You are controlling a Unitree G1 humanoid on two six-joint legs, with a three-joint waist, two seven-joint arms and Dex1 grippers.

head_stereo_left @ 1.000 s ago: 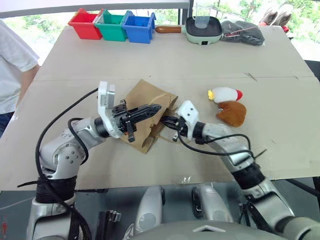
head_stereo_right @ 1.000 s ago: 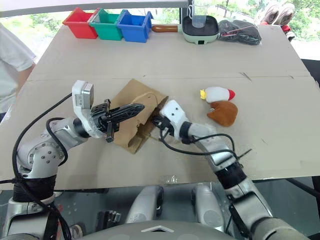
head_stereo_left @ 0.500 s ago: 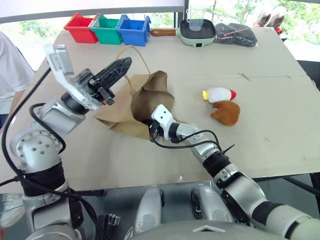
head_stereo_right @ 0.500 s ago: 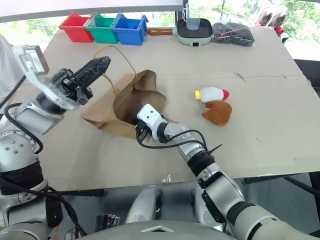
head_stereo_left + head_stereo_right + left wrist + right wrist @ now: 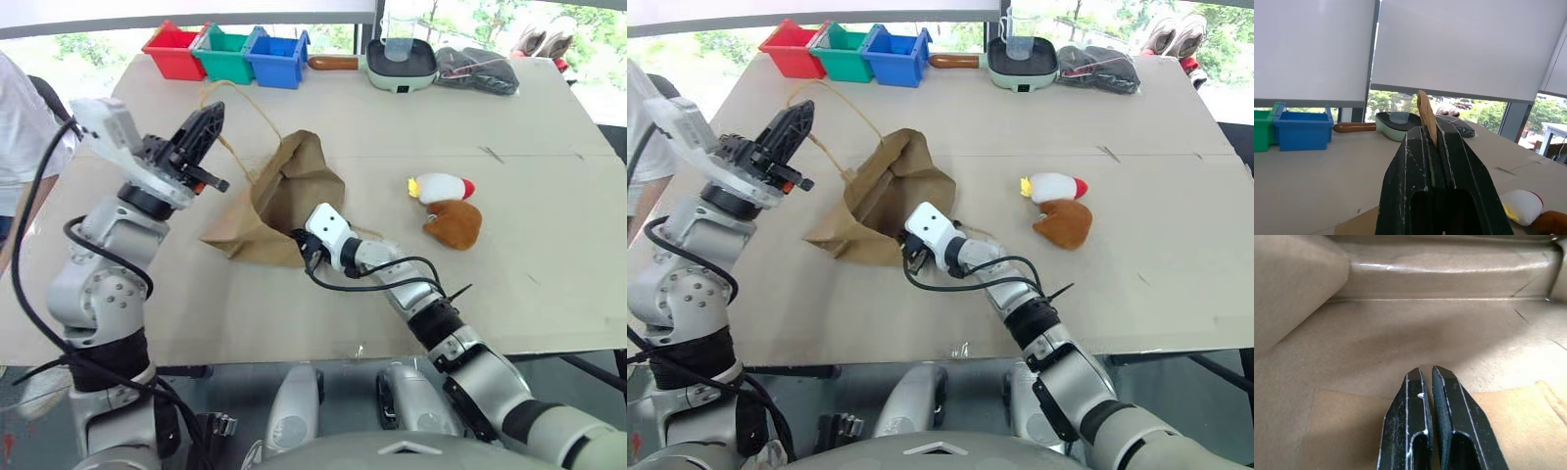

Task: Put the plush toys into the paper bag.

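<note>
The left gripper [image 5: 209,121] is clamped tight on a tan handle [image 5: 1426,115] of the bag [image 5: 279,201], the strip seen pinched between the two black fingers [image 5: 1405,171] in the left wrist view, and it is held raised above the table's left side. From the grip the handle loop is drawn up and away from the bag, so the bag's mouth is lifted open, facing near and right. The right gripper [image 5: 1431,374] is pressed closed, nothing between its fingers, and it is pushed into that open mouth at the bag's near edge; brown paper walls and a crease at the far end are seen around its tips in the right wrist view. The bag is lying at the middle of the table [image 5: 323,117], crumpled, its far side peaked up. The chicken [image 5: 441,186] is found right of the bag, well apart from it, lying on its side, and the brown toy [image 5: 455,222] is touching it just on the near side. Along the far edge, red, green and blue bins [image 5: 227,53] are lined up at left, a pale green pan [image 5: 400,61] with a clear cup [image 5: 398,20] at centre, a dark bundle [image 5: 477,70] at right. A person's white sleeve [image 5: 22,122] is glimpsed at far left.
</note>
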